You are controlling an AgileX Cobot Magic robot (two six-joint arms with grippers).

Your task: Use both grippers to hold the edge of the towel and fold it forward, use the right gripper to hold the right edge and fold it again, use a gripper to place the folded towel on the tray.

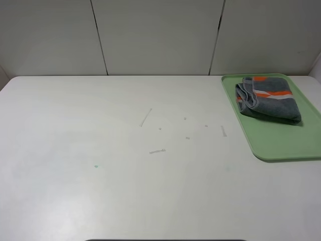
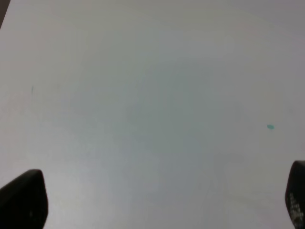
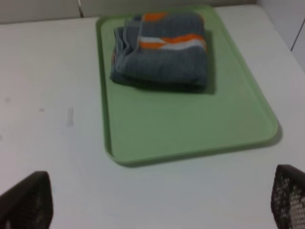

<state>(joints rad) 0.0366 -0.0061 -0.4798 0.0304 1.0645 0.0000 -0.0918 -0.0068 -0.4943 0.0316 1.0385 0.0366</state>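
A folded grey towel (image 1: 268,99) with orange and white stripes lies on the far half of the pale green tray (image 1: 281,143) at the table's right side. The right wrist view shows the same towel (image 3: 161,50) on the tray (image 3: 181,126), with my right gripper (image 3: 157,202) open well short of the tray's near rim, nothing between its fingertips (image 3: 28,200). My left gripper (image 2: 157,200) is open over bare white table, holding nothing. Neither arm appears in the exterior high view.
The white table (image 1: 125,165) carries a few small marks and specks near its middle and a tiny teal dot (image 2: 270,127). A pale panelled wall runs along the back edge.
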